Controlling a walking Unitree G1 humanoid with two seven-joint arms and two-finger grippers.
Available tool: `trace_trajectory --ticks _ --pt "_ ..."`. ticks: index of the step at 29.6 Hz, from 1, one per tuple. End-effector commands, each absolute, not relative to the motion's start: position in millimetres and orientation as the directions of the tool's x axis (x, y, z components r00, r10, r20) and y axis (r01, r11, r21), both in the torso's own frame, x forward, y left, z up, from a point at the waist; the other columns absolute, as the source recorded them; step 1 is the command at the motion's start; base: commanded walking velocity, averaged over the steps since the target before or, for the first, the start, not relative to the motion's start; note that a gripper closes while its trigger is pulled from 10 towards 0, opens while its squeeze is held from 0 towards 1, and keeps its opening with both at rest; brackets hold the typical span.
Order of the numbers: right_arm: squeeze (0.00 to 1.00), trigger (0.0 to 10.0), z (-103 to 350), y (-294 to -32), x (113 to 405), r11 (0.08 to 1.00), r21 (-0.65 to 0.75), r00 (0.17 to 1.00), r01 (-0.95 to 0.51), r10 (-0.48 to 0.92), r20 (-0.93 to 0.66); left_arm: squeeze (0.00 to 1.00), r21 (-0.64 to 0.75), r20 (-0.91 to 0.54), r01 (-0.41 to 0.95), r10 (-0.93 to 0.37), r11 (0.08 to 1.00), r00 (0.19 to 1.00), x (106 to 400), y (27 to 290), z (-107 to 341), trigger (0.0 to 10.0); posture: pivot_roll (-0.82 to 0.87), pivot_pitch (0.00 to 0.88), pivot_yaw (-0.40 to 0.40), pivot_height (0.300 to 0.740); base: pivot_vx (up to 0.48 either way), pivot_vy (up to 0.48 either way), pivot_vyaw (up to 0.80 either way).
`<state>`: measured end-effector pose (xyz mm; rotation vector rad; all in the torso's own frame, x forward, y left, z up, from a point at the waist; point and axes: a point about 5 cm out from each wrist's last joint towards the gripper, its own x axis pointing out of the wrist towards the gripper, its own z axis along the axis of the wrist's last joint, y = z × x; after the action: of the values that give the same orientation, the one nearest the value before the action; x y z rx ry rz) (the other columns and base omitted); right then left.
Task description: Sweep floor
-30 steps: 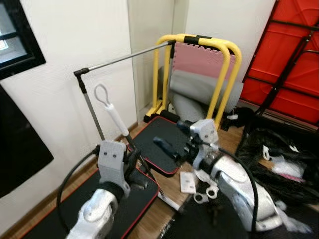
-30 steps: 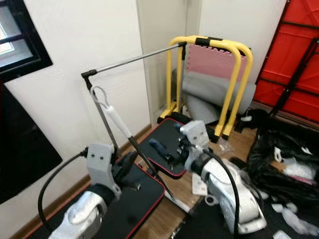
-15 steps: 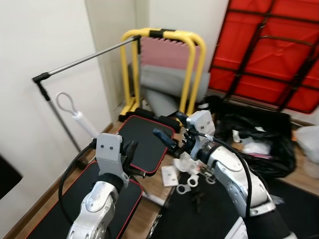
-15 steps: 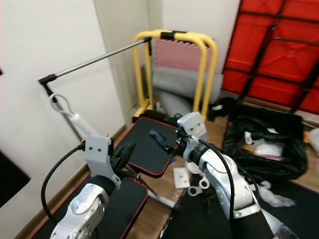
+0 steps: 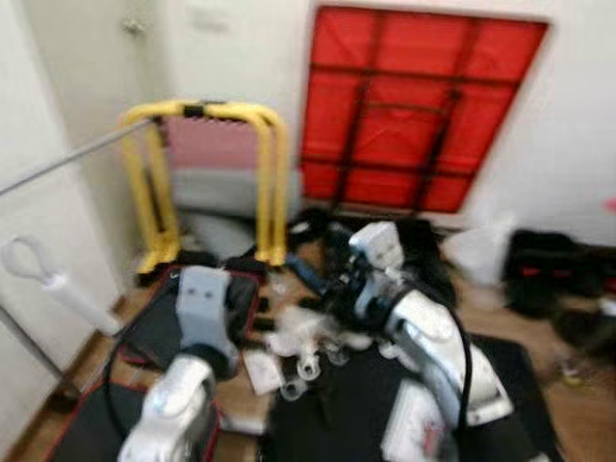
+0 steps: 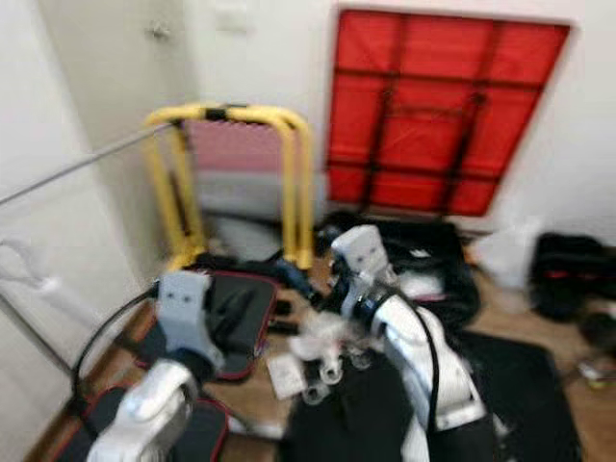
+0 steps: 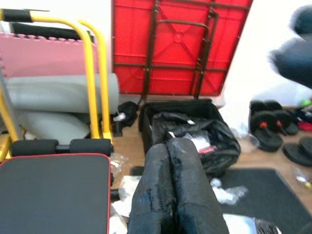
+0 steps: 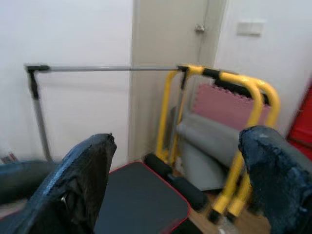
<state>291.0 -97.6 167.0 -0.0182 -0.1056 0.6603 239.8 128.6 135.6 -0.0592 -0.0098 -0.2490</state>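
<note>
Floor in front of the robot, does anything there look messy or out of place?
Yes. White scraps and small ring-shaped bits lie scattered on the wood floor between the black mats. Behind them an open black bag holds crumpled white litter.

A red folded table (image 5: 414,111) with dark metal legs leans upright against the far white wall. To its left stands a yellow tube frame (image 5: 207,173), with a pink foam mat (image 7: 46,56) and a grey rolled mat (image 7: 58,92) tucked behind it. A black bench pad with red edging (image 7: 51,192) lies on the wooden floor near the frame. A black bag of crumpled plastic (image 7: 195,134) sits open below the table. Dark dumbbells (image 7: 273,124) rest further right by the wall. A silver rail (image 8: 112,68) runs along the left wall beside a door (image 8: 170,58).
</note>
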Motion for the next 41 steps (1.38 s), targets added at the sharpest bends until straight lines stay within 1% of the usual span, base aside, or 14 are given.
trace_trajectory --ticks 1,10,12,17,31,41 --pt "0.00 10.0 167 -102 293 0.799 -0.061 0.794 -0.598 0.601 0.095 0.00 -0.069 0.025 0.279 -0.278 0.958 0.960 239 125 135 10.0 -0.08 0.000 -0.052 0.740 0.000 -0.304 -0.80" --pt "0.00 10.0 169 -105 295 0.811 -0.074 0.804 -0.580 0.585 0.105 0.00 -0.083 0.036 0.282 -0.280 0.956 0.959 239 125 136 10.0 -0.08 0.000 -0.057 0.740 0.000 -0.458 0.00" --pt "0.00 10.0 169 -109 299 0.841 -0.103 0.835 -0.531 0.540 0.105 0.00 -0.090 0.040 0.280 -0.277 0.956 0.960 240 125 136 10.0 -0.08 0.000 -0.061 0.740 0.000 -0.472 0.00" --pt "0.00 10.0 170 -113 302 0.863 -0.096 0.857 -0.497 0.505 0.106 0.00 -0.099 0.041 0.269 -0.266 0.958 0.963 240 128 136 10.0 -0.08 0.000 -0.064 0.740 0.000 -0.472 0.00" --pt "0.00 10.0 170 -112 304 0.869 -0.093 0.863 -0.486 0.494 0.106 0.00 -0.109 0.040 0.265 -0.262 0.958 0.964 240 131 135 10.0 -0.08 0.000 -0.064 0.740 0.000 -0.472 0.00" --pt "0.00 10.0 169 -113 305 0.872 -0.090 0.866 -0.482 0.489 0.101 0.00 -0.122 0.026 0.237 -0.236 0.964 0.971 243 134 133 10.0 -0.08 0.000 -0.068 0.740 0.000 0.000 0.00"
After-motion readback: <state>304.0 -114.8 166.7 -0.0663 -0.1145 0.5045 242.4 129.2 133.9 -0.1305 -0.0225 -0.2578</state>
